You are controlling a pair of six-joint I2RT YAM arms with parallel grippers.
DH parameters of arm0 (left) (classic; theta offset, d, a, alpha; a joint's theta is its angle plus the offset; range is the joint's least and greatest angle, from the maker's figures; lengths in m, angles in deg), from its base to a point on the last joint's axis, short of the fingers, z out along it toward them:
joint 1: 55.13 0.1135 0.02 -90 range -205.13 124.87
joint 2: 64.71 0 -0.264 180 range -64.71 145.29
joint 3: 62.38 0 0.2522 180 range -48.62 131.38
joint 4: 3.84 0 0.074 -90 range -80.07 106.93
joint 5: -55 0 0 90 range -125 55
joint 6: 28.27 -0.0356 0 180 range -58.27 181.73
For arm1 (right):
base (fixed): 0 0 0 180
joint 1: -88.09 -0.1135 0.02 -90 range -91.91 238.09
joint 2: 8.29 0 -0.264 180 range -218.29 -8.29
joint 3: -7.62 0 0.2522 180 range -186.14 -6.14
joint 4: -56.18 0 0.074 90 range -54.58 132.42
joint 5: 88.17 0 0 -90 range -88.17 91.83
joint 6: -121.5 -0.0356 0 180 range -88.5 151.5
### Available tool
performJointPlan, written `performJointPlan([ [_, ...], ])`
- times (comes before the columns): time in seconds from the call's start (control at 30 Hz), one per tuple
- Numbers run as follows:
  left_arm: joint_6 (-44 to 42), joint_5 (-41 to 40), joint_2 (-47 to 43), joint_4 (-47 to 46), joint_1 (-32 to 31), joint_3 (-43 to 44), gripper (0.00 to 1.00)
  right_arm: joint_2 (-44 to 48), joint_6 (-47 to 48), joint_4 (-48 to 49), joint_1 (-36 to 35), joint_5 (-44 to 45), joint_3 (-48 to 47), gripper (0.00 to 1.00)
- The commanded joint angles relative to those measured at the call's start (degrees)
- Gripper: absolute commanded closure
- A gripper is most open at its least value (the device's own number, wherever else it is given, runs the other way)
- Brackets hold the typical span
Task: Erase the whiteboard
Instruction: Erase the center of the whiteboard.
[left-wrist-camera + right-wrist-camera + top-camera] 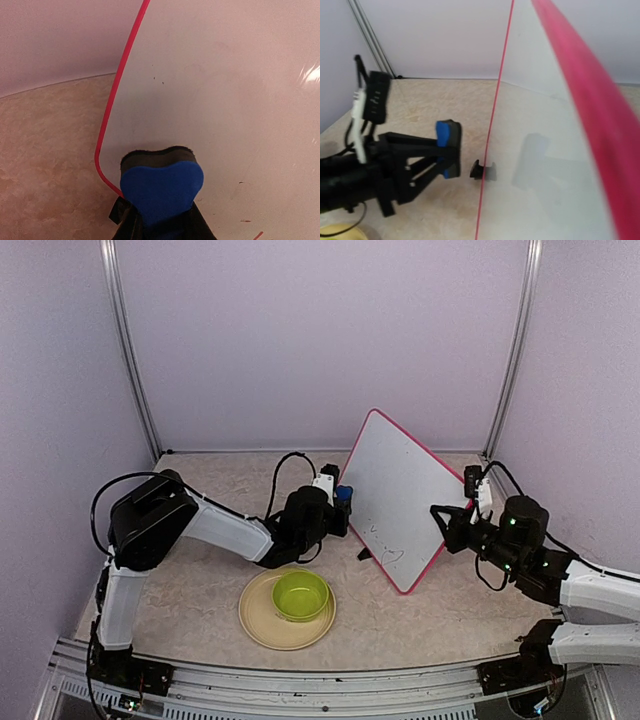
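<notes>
The whiteboard (400, 490), pink-red framed, stands tilted on edge right of centre. Faint dark handwriting (385, 552) shows near its lower corner. A black foot (484, 170) clips its left edge. My left gripper (335, 508) is shut on a blue heart-shaped eraser (161, 190) with a dark felt face. The eraser (447, 145) sits near the board's lower left edge, with a small gap between felt and board. My right gripper (447, 523) is closed on the board's right frame (590, 115); its fingers are hidden in the right wrist view.
A beige plate (262, 625) carrying a green bowl (301, 595) lies on the marble tabletop in front of the left gripper. Lilac walls with metal posts (512, 350) enclose the back and sides.
</notes>
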Motion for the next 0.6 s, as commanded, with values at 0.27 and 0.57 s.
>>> performJointPlan([
  [0.27,-1.1,-1.9,10.6,10.5,1.4,13.2,1.0,-0.7,0.0,5.1,-0.1,0.9,-4.4,1.0],
  [0.57,-0.4,-3.1,8.1,8.7,1.7,10.3,1.0,5.0,-1.2,-0.9,-0.1,0.6,-5.0,1.0],
])
